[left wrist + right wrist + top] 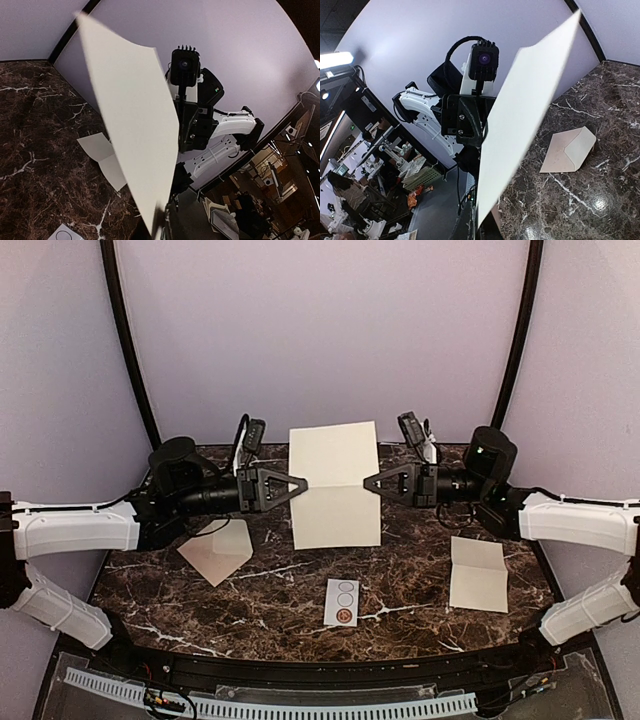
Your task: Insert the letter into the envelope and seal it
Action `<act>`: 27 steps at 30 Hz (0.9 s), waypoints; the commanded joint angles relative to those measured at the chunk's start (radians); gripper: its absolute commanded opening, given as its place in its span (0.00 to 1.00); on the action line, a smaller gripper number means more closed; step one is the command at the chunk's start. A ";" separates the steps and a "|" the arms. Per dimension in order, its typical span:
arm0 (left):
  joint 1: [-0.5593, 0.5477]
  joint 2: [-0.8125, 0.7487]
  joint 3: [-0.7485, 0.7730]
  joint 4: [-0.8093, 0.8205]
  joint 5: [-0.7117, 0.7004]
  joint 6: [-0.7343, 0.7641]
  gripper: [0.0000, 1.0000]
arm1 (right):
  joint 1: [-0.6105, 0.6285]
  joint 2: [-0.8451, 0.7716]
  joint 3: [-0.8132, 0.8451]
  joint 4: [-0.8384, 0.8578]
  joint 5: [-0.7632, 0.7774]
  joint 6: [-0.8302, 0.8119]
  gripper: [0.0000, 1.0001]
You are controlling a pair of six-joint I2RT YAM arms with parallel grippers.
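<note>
Letter (335,455), creased cream sheet aloft, tan pointed envelope (215,552), marble table (280,612)

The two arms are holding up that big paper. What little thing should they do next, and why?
Probably fold the letter in half along its middle crease. The left fingers and right fingers pinch its side edges and hold it above the table. Unfolded, it looks too big for the envelope lying open on the left.
</note>
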State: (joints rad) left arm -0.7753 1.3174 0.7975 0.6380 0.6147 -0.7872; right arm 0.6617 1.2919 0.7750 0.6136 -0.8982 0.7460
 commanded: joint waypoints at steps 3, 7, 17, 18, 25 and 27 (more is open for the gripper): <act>0.019 -0.013 -0.016 -0.029 0.014 0.031 0.00 | 0.010 -0.005 0.033 0.014 0.010 -0.001 0.36; 0.025 -0.030 0.002 -0.128 0.039 0.110 0.00 | 0.009 -0.005 0.058 -0.064 0.035 -0.044 0.55; 0.026 -0.026 0.055 -0.285 0.211 0.238 0.00 | 0.011 0.081 0.120 -0.115 0.035 -0.053 0.34; 0.025 -0.027 0.053 -0.285 0.214 0.238 0.00 | 0.013 0.090 0.121 -0.107 0.035 -0.045 0.20; 0.025 -0.013 0.005 -0.170 0.269 0.179 0.38 | 0.006 0.109 0.114 -0.041 0.154 0.101 0.00; 0.023 -0.010 -0.014 -0.135 0.278 0.157 0.39 | 0.004 0.122 0.117 -0.009 0.151 0.145 0.00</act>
State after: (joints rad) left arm -0.7532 1.3151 0.8162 0.4156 0.8322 -0.5953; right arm 0.6678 1.3937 0.8700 0.5022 -0.7910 0.7795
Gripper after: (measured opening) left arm 0.385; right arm 0.003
